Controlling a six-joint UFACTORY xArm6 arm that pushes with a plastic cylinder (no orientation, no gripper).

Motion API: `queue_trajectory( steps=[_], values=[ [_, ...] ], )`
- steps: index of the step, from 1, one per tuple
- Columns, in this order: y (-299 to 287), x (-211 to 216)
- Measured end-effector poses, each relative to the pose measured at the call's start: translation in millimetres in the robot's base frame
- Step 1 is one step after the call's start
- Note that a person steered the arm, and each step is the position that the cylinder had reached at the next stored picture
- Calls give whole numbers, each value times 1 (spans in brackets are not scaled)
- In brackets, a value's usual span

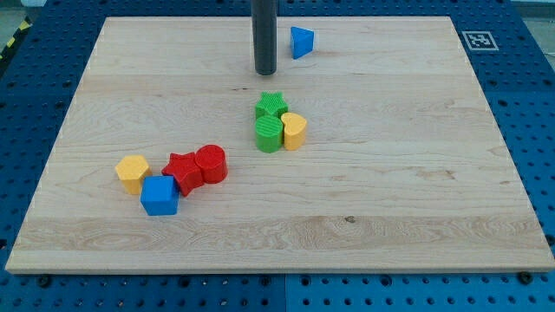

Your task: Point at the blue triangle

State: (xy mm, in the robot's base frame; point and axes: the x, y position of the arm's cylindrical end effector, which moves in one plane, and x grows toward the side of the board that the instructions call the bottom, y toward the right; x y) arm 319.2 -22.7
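The blue triangle lies near the view's top, just right of centre, on the wooden board. My tip is the lower end of the dark rod that comes down from the view's top edge. It stands a short way to the left of and slightly below the blue triangle, with a small gap between them.
A green star, a green cylinder and a yellow heart-like block cluster at the centre. At lower left sit a yellow hexagon, a blue cube, a red star and a red cylinder.
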Motion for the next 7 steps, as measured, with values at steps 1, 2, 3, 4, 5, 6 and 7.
queue_trajectory(
  steps=[1,2,3,4,5,6,7],
  values=[
    [5,-5],
    [6,-6],
    [6,-6],
    [5,-12],
    [5,-13],
    [5,-16],
    [5,-28]
  ],
)
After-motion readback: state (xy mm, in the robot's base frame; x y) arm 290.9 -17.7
